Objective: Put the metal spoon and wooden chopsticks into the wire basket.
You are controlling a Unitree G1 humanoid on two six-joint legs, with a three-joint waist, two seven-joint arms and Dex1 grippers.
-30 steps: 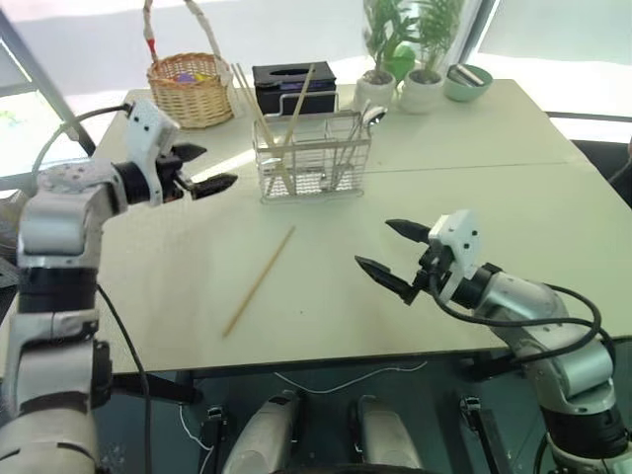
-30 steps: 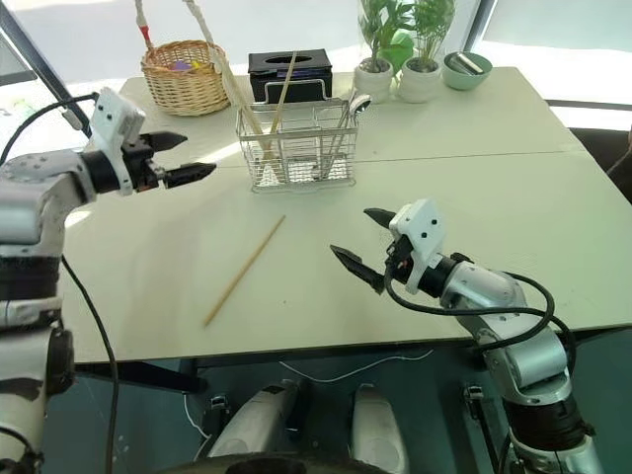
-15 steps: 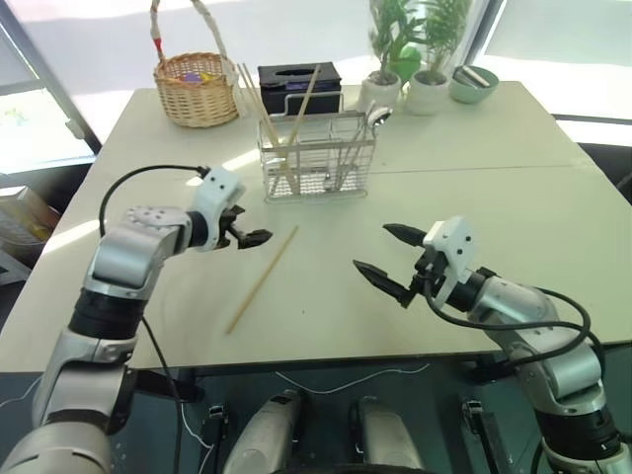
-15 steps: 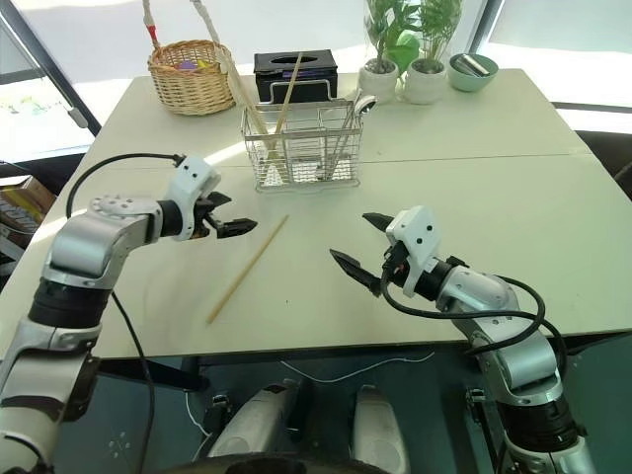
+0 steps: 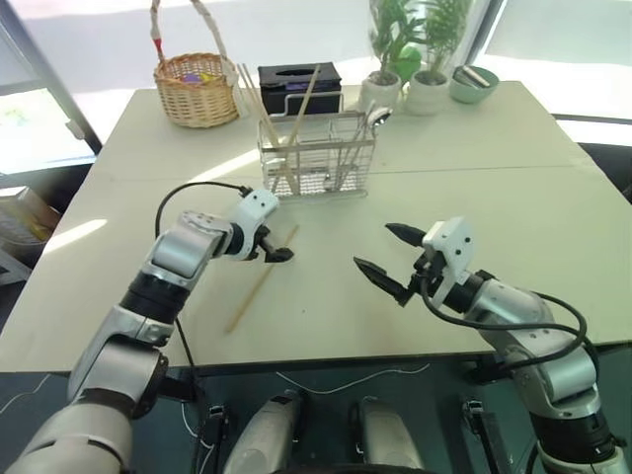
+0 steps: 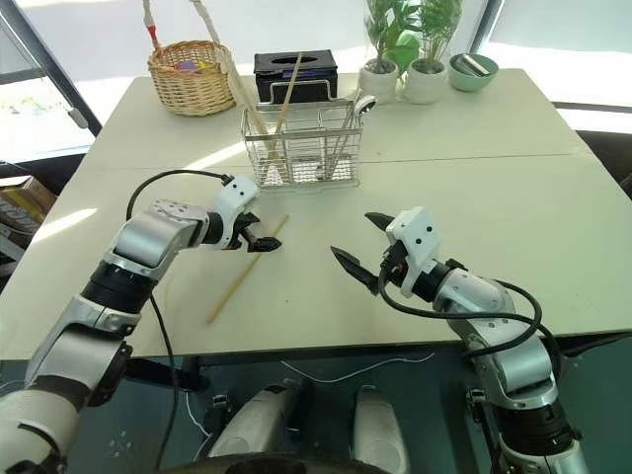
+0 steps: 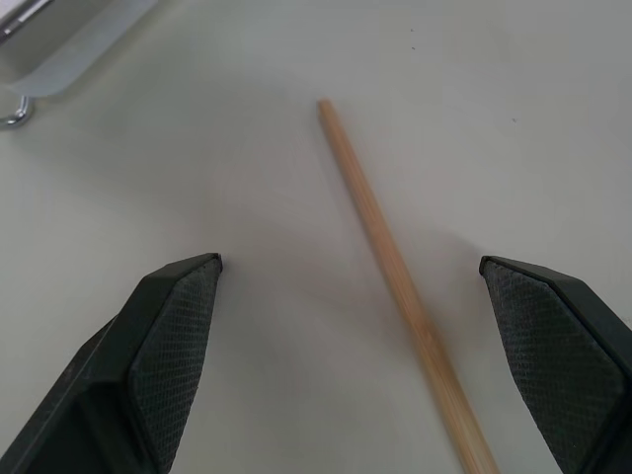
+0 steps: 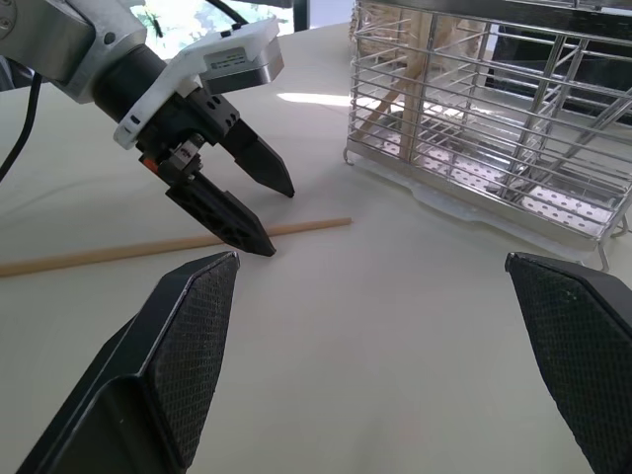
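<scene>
you have one pale wooden chopstick (image 5: pixel 259 281) lying flat on the cream table (image 5: pixel 513 188), your open left gripper (image 5: pixel 277 251) straddling its far end. three more, and seemingly one shiny metal spoon (image 5: pixel 371 119), stand in the silver wire basket (image 5: pixel 318 156). your right gripper (image 5: pixel 386 259) gapes empty.

Loose chopstick (image 5: pixel 259 281) flat before wire basket (image 5: pixel 318 158)
</scene>
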